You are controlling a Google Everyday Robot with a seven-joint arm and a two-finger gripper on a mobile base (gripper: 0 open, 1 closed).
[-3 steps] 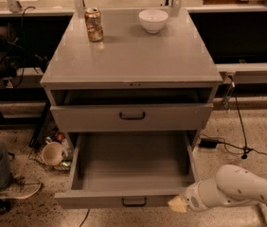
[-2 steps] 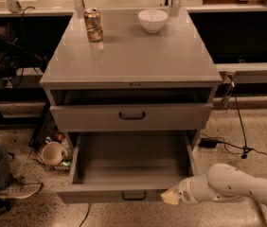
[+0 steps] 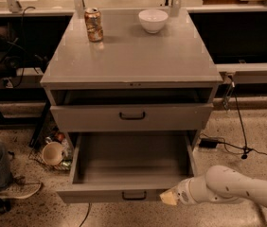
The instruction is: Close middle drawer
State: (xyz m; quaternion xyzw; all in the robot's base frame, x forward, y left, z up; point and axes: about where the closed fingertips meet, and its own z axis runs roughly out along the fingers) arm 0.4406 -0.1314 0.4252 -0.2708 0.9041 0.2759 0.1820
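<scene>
The middle drawer (image 3: 132,167) is the wide grey drawer pulled far out of the cabinet, empty inside, with a low front (image 3: 100,196) and a small black handle (image 3: 134,196). My gripper (image 3: 169,198) comes in from the lower right on a white arm and its tan tip sits against the right part of the drawer front, just right of the handle. Above it the taller-fronted top drawer (image 3: 131,116) stands slightly open. The lowest drawer is out of view.
A soda can (image 3: 93,24) and a white bowl (image 3: 153,20) stand on the cabinet top (image 3: 133,56). A basket with cups (image 3: 54,151) lies on the floor left of the cabinet. A person's leg and shoe (image 3: 1,171) are at far left. Cables run at right.
My gripper has moved left along the drawer front, closer to the handle. The drawer has moved slightly inward.
</scene>
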